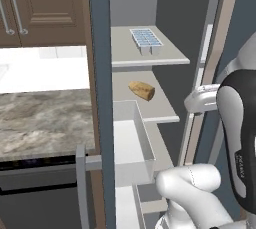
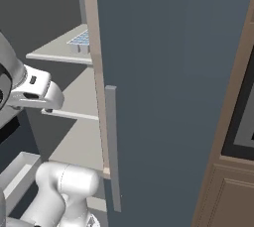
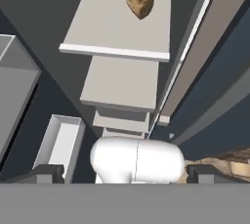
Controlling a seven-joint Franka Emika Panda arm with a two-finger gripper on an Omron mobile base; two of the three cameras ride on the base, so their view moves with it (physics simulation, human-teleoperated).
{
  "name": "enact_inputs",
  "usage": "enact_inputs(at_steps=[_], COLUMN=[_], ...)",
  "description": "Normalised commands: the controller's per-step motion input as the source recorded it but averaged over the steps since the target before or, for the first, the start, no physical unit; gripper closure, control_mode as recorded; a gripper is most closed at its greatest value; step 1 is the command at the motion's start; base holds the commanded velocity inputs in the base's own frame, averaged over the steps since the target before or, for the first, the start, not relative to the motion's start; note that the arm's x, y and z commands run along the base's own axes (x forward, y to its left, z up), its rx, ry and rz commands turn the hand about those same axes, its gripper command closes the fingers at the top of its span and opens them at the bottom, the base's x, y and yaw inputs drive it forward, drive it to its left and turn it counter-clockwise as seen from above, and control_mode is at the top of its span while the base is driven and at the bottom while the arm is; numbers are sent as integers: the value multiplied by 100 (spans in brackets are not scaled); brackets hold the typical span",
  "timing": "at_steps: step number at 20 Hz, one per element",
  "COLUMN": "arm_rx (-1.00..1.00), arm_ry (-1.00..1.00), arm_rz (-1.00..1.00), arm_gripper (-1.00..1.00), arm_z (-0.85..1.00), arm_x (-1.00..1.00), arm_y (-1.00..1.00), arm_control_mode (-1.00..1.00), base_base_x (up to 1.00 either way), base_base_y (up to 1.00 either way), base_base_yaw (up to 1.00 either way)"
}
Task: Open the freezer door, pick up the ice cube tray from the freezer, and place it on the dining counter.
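Left base view shows the freezer (image 1: pixel 165 48) open and the ice cube tray (image 1: pixel 146 41) on its upper shelf, so reaching up comes next; gripper (image 3: pixel 126 171) fingers apart, empty.

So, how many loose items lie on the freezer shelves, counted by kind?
Ice cube tray: 1, on the upper shelf
Brown food item: 1, on the shelf below
Total: 2
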Motion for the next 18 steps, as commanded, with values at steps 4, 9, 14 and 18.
enact_inputs(at_steps=[4,9,14,18], arm_rx=[10,15,19,25], arm_ry=[0,-12,-29,-30], arm_rz=[-17,-32,-36,-35], arm_gripper=[-100,-100,-100,-100], arm_z=[14,14,13,2], arm_x=[21,0,0,0], arm_y=[10,12,6,5], arm_control_mode=[-100,-100,-100,-100], base_base_x=[0,0,0,0], base_base_y=[0,0,0,0], base_base_yaw=[0,0,0,0])
